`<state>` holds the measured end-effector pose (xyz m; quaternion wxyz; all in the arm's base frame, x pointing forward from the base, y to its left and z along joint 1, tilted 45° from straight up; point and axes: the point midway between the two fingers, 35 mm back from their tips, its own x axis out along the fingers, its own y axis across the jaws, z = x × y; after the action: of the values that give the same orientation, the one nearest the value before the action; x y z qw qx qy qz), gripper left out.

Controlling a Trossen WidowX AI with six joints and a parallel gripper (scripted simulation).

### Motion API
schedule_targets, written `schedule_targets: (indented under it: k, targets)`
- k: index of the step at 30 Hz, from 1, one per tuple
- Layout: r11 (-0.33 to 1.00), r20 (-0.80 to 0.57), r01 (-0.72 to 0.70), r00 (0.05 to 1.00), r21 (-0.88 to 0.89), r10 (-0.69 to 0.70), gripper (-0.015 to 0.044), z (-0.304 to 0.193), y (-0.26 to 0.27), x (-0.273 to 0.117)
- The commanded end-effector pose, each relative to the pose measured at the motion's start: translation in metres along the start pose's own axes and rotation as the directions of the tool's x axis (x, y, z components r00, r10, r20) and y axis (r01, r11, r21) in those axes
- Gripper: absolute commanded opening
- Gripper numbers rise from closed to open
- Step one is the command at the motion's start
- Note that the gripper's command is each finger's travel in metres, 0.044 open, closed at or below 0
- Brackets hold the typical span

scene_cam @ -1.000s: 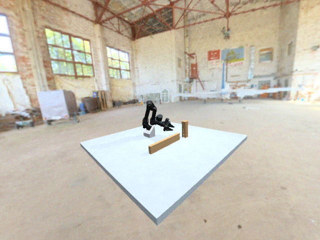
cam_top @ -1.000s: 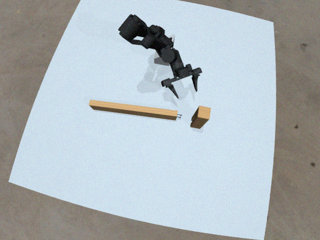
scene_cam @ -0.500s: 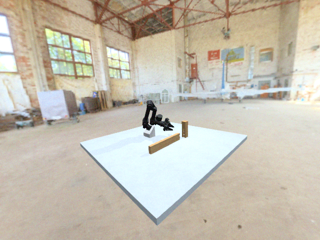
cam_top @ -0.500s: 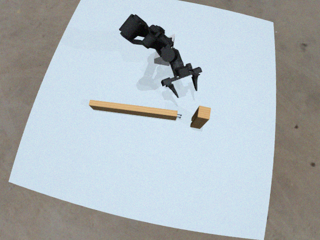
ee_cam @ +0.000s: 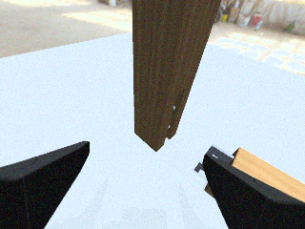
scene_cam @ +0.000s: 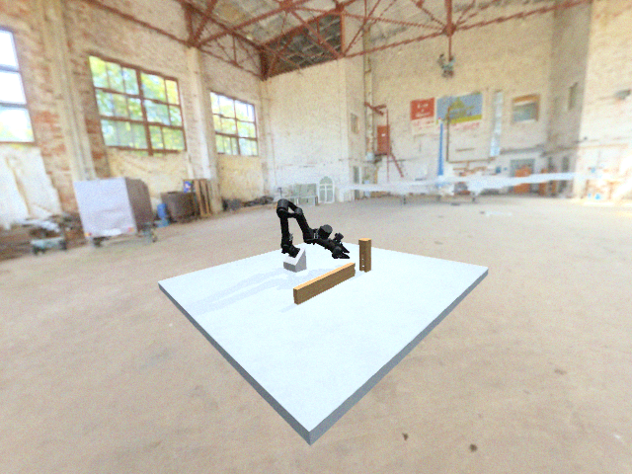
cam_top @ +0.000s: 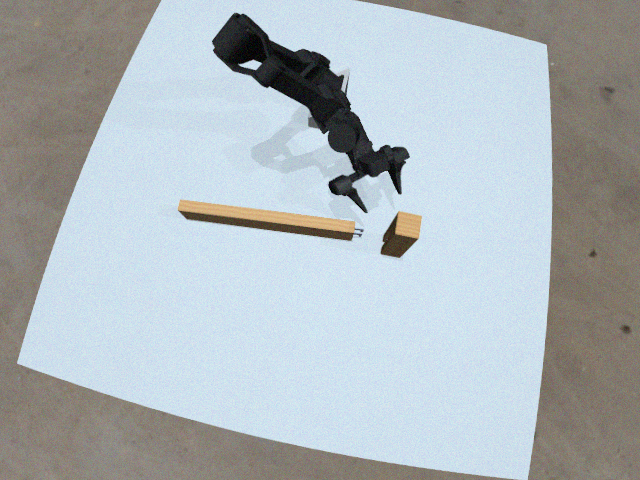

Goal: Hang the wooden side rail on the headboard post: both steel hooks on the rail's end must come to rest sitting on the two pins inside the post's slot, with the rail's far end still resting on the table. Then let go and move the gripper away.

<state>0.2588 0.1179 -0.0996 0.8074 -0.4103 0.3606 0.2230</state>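
Note:
The wooden side rail (cam_top: 268, 219) (scene_cam: 324, 283) (ee_cam: 272, 179) lies on the table, apart from the post. Its two steel hooks (cam_top: 358, 233) point toward the post across a short gap; in the wrist view they are partly hidden by a finger. The headboard post (cam_top: 405, 232) (scene_cam: 364, 255) (ee_cam: 159, 72) stands upright just beyond the hook end. Its slot with small light pins (ee_cam: 172, 116) shows low on one side in the wrist view. My gripper (cam_top: 383, 203) (scene_cam: 348, 254) (ee_cam: 148, 153) is open and empty, above the table on the arm-base side of the rail's hook end and the post.
The pale table (cam_top: 289, 335) (scene_cam: 326, 356) carries the rail, the post and the arm. The grey arm base (scene_cam: 294, 263) stands behind the rail in the exterior view. The table's edge (scene_cam: 408, 342) and the hall floor lie farther out.

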Motion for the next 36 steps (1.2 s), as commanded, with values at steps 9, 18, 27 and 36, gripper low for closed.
schedule_targets:
  k: [9, 18, 27, 36]
  targets:
    - [0.964, -0.195, -0.258, 0.951, -0.069, 0.241, 0.044, 0.044, -0.059, -0.037]
    - [0.964, -0.195, -0.258, 0.951, -0.069, 0.241, 0.044, 0.044, -0.059, -0.037]
    - [0.964, -0.195, -0.258, 0.951, -0.069, 0.241, 0.044, 0.044, -0.059, -0.037]
    - [0.964, -0.195, -0.258, 0.951, -0.069, 0.241, 0.044, 0.044, -0.059, -0.037]
